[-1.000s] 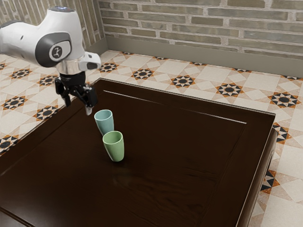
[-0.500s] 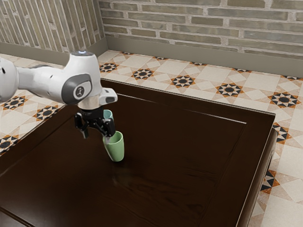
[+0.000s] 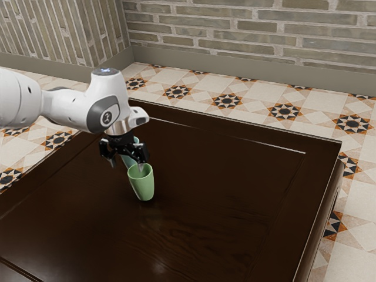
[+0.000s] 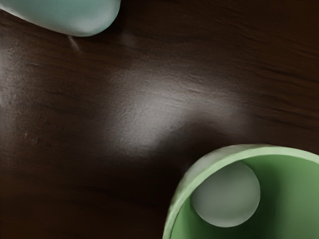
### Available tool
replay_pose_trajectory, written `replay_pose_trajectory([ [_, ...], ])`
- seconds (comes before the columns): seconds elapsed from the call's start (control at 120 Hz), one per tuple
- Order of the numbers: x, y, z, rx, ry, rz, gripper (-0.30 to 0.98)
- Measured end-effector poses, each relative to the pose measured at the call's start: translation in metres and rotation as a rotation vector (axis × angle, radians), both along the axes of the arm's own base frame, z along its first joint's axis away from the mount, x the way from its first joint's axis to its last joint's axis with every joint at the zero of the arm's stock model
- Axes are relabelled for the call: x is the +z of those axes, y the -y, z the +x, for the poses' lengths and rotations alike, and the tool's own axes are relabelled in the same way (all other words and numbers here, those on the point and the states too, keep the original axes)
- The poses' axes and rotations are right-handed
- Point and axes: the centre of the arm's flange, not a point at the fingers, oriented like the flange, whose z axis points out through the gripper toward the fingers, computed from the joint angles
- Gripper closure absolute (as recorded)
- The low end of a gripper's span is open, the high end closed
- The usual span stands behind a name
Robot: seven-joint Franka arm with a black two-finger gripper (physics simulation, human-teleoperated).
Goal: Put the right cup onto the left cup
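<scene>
Just above the rim of the green cup [image 3: 143,185], my gripper [image 3: 127,167] stands open, its fingers spread apart. One fingertip [image 3: 141,167] overlaps the mouth of that cup; whether it touches cannot be told. The blue cup [image 3: 127,160] stands upright behind the gripper, partly hidden by it and by the green cup. In the wrist view the green cup [image 4: 291,194] shows its open mouth and inside bottom close under the hand, while the blue cup [image 4: 82,17] lies farther off, cut by the picture's edge.
Both cups stand on a dark wooden table [image 3: 217,200] with a raised border. Its far edge runs in front of the patterned tile floor [image 3: 227,101] and a brick wall [image 3: 252,32].
From beyond the cups at the exterior view's left, my gripper has moved toward its right and lower, to the green cup's rim. Both cups stand where they were.
</scene>
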Motion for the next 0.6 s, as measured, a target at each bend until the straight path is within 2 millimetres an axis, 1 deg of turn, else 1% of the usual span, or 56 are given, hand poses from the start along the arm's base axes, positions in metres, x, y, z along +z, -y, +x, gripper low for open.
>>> replay_pose_trajectory([
  [0.108, -0.011, -0.005, 0.001, 0.017, -0.008, 0.001, 0.0],
  [0.242, -0.025, -0.004, 0.003, 0.029, -0.017, -0.002, 0.0],
  [0.308, -0.029, -0.004, 0.004, 0.033, -0.015, -0.003, 0.01],
  [0.342, -0.029, -0.004, 0.004, 0.033, -0.012, -0.002, 0.08],
  [0.475, -0.026, -0.002, 0.006, 0.027, 0.001, -0.001, 0.43],
  [0.533, -0.024, 0.002, 0.006, 0.023, 0.007, -0.002, 0.53],
  [0.6, -0.023, 0.007, 0.007, 0.016, 0.01, -0.005, 0.62],
])
